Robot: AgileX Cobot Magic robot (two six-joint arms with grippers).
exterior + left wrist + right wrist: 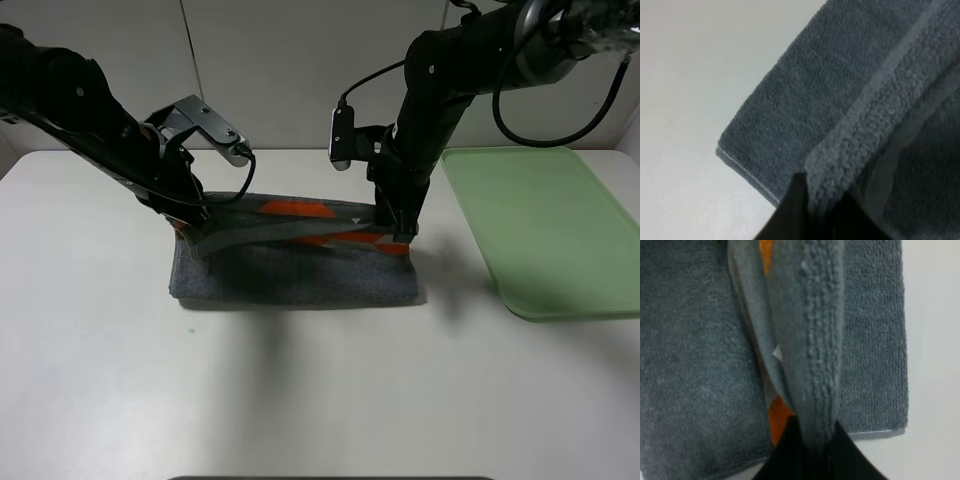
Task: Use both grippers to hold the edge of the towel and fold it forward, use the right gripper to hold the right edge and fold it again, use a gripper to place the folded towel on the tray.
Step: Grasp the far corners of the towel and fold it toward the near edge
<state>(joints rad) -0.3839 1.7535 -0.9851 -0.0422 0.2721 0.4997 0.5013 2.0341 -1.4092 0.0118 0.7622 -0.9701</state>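
The dark grey towel [300, 270] lies on the white table with its orange-patched edge [300, 212] lifted above the rest of the cloth. My left gripper [187, 222] is shut on the left end of that edge, and its wrist view shows the hem [875, 125] bunched between black fingertips [795, 210]. My right gripper [400, 232] is shut on the right end, where the cloth [810, 340] with orange patches [779, 415] hangs from its fingertips [790, 450]. The pale green tray [545, 230] sits to the right, with nothing on it.
The white table [300, 400] stretches in front of the towel. A pale wall stands behind the table. The tray's near left corner [510, 300] lies close to the towel's right side.
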